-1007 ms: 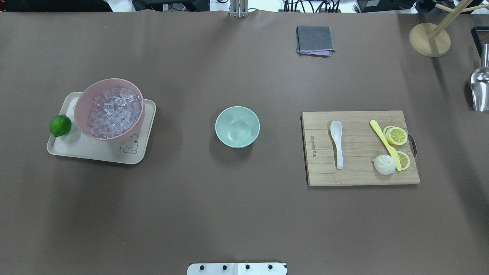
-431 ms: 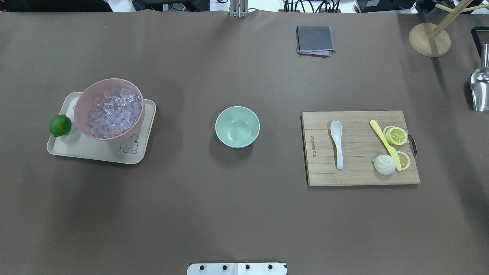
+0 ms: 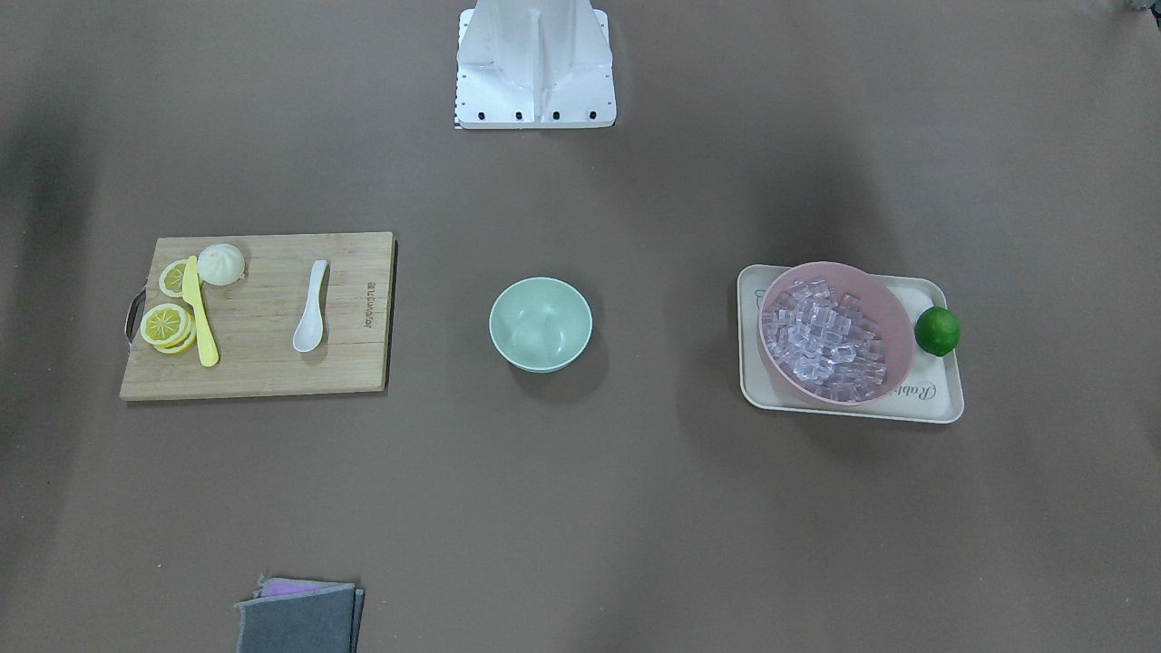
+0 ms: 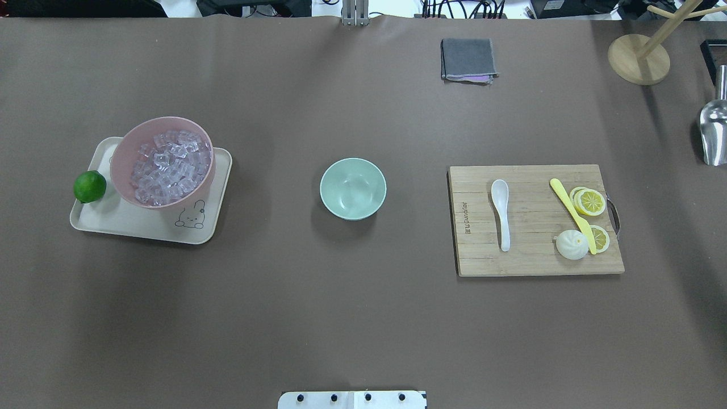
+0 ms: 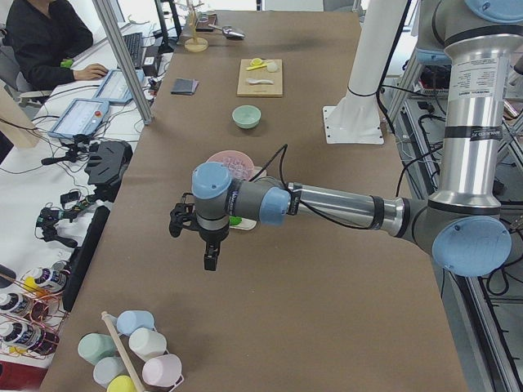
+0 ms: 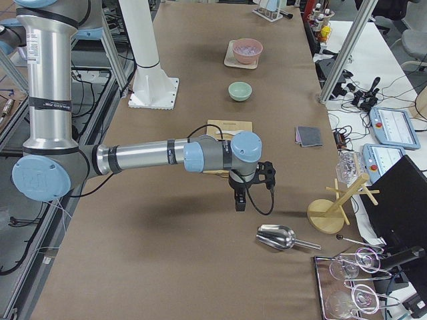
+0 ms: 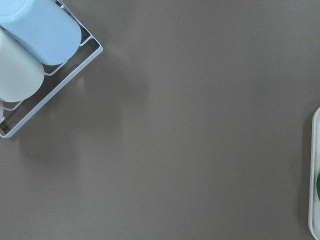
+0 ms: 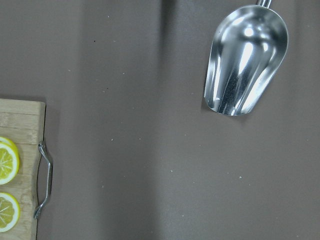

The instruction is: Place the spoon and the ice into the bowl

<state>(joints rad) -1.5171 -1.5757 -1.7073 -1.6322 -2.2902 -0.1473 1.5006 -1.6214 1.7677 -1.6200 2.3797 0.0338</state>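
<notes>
The white spoon [image 4: 502, 213] lies on a wooden cutting board [image 4: 477, 255], scoop away from the robot; it also shows in the front view [image 3: 310, 319]. The mint-green bowl [image 4: 352, 188] stands empty at the table's middle [image 3: 541, 324]. The ice [image 4: 167, 167] fills a pink bowl [image 4: 120, 156] on a cream tray [image 4: 130, 227]. My left gripper [image 5: 210, 260] hangs above bare table beyond the tray's outer end. My right gripper [image 6: 240, 202] hangs above the table between the board and a metal scoop. I cannot tell whether either is open or shut.
A yellow knife [image 4: 571, 213], lemon slices [image 4: 590, 201] and a white bun [image 4: 571, 245] share the board. A lime [image 4: 90, 186] sits on the tray. A metal scoop [image 4: 713, 133], a wooden stand [image 4: 637, 59], a grey cloth [image 4: 467, 59] and a cup rack [image 7: 30, 55] lie around.
</notes>
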